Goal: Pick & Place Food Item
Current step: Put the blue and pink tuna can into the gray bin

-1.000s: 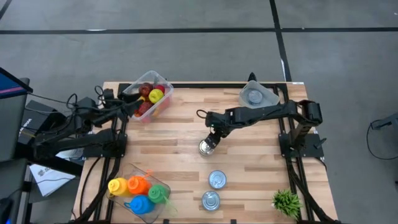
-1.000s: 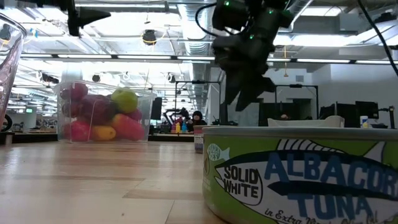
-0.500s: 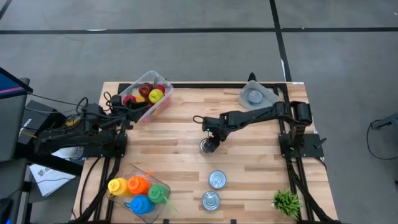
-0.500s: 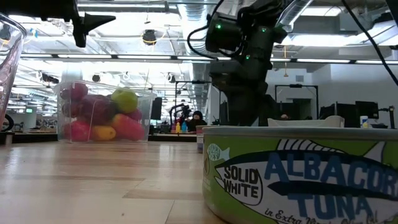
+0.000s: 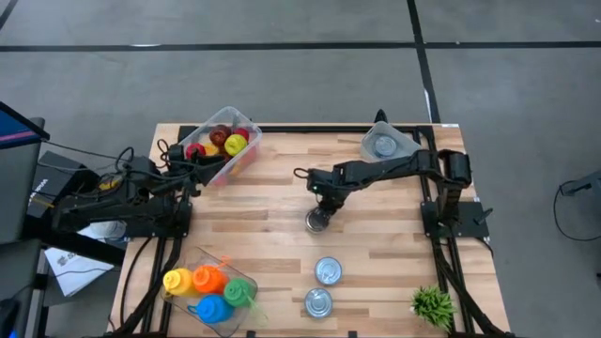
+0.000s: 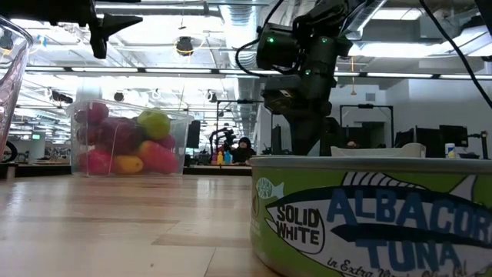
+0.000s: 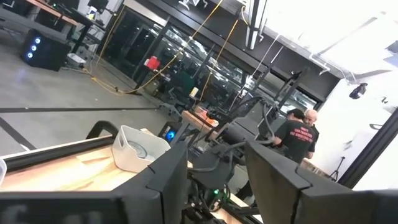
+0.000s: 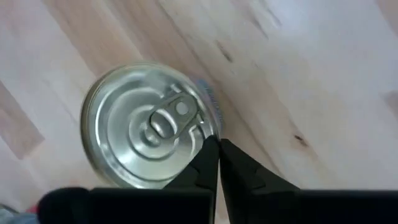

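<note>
Silver can (image 8: 148, 132) stands upright mid-table, directly under the right gripper (image 8: 219, 155), whose fingers are pinched together on its rim; the left gripper (image 7: 214, 168) is part-open, far off.

Large green-labelled tuna tin (image 6: 369, 211), "SOLID WHITE ALBACORE TUNA" printed on side, close foreground right, resting on pale wooden tabletop (image 6: 115, 231). Clear plastic tub (image 6: 127, 138) farther back left, holding red, yellow, green fruit. Dark robot arm (image 6: 304, 69) descending from above behind tin, green lights lit. Clear container edge (image 6: 9, 85) at far left. Office ceiling lights beyond.
</note>
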`<action>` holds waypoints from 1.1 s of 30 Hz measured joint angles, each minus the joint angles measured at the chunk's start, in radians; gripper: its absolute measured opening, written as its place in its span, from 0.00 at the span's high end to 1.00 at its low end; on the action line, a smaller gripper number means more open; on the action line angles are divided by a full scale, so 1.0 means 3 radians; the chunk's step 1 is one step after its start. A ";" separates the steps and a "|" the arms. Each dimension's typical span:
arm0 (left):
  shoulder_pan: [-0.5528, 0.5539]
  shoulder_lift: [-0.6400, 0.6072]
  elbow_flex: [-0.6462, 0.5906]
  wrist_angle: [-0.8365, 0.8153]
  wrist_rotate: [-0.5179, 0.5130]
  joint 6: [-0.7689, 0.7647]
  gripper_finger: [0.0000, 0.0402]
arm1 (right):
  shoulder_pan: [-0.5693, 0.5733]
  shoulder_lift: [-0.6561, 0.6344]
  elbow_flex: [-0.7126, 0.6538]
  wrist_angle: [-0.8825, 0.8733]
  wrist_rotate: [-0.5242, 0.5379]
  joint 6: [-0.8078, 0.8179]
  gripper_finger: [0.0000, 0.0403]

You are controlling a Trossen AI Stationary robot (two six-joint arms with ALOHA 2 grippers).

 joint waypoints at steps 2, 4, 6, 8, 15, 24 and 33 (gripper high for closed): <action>0.0000 0.0000 0.0000 -0.0003 0.0000 0.0000 0.63 | -0.0050 -0.0004 0.0000 -0.0128 0.0012 -0.0057 0.98; 0.0000 0.0000 0.0001 -0.0004 0.0000 -0.0001 0.64 | -0.0089 -0.0009 -0.0001 -0.0201 0.0028 -0.0111 0.99; 0.0000 0.0000 0.0001 -0.0004 -0.0001 -0.0002 0.64 | -0.0114 -0.0046 -0.0006 -0.0229 0.0081 -0.0161 1.00; 0.0000 0.0000 0.0001 -0.0005 0.0000 -0.0002 0.64 | -0.0141 -0.0090 -0.0015 -0.0311 0.0179 -0.0186 1.00; 0.0001 0.0000 0.0003 -0.0037 0.0072 -0.0001 0.65 | -0.0355 -0.0292 -0.0222 -0.0545 0.0324 -0.0354 1.00; 0.0001 0.0001 0.0003 -0.0103 0.0094 0.0012 0.65 | -0.0552 -0.0897 -0.0748 -0.0558 0.0256 -0.0309 1.00; 0.0001 0.0001 0.0003 -0.0103 0.0094 0.0017 0.65 | -0.0817 -0.1504 -0.0933 -0.0582 0.0243 -0.0207 1.00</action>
